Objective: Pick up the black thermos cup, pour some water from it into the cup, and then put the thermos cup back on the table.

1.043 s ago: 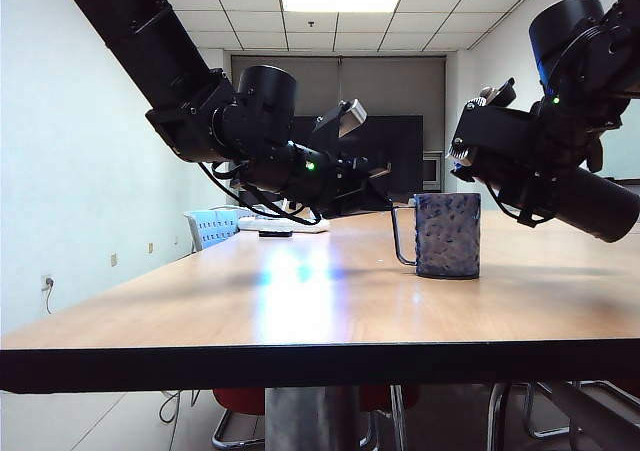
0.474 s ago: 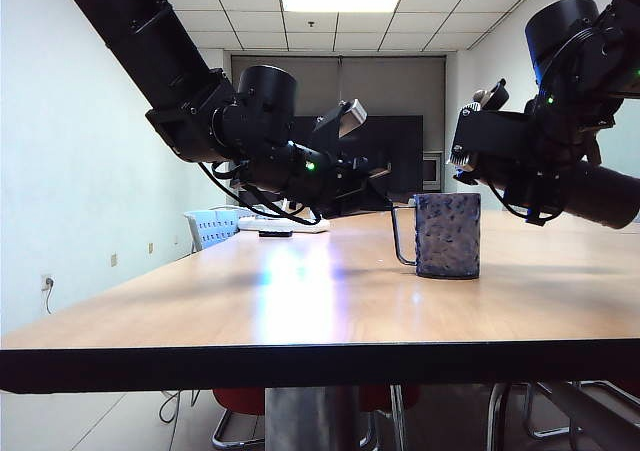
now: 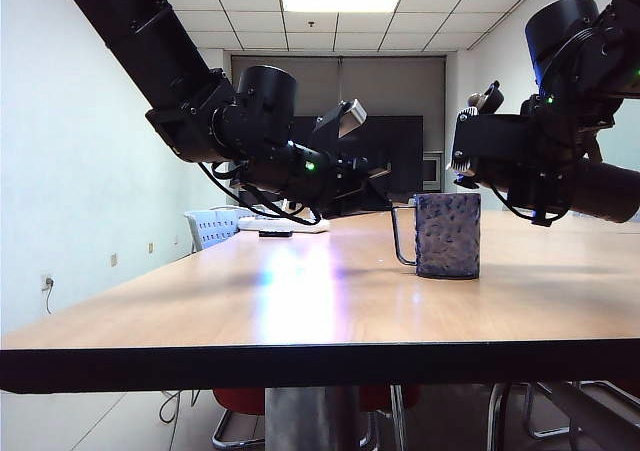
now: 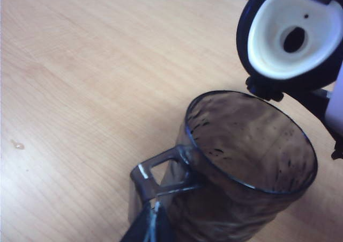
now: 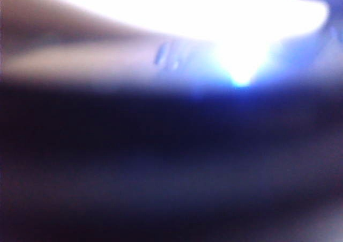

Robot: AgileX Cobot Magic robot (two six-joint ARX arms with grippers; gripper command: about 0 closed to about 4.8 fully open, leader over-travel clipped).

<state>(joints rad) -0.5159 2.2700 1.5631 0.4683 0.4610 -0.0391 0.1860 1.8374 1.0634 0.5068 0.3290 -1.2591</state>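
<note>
— Where is the black thermos cup [image 3: 605, 193]?

— In my right gripper [image 3: 548, 171], at the right of the exterior frame and off the table [image 3: 300, 301]. It lies nearly level. Its body runs out to the right edge of the frame and its mouth points left, above the cup [image 3: 447, 235]. My left wrist camera looks straight into that mouth: a white funnel inside a black rim [image 4: 292, 33], just past the cup's far rim and higher than it.

— Is the right gripper really gripping it?

— Yes, its jaws are clamped around the thermos body. The right wrist camera shows only dark blur and a bright glare, so I judge this from the exterior view.

— And the cup?

— It stands upright on the table, right of centre, with its thin loop handle [image 3: 400, 236] facing left. From my left wrist I see down into its dark inside [image 4: 252, 140].

— What about your left gripper?

— My left gripper [image 3: 388, 201] reaches in from the upper left of the frame. It is pinched tight on the handle, and its fingertips [image 4: 153, 223] meet at the wire loop [image 4: 161, 172].

— Anything else on the table?

— A white object [image 3: 285, 223] at the far end, left of centre, well away from the cup.
</note>
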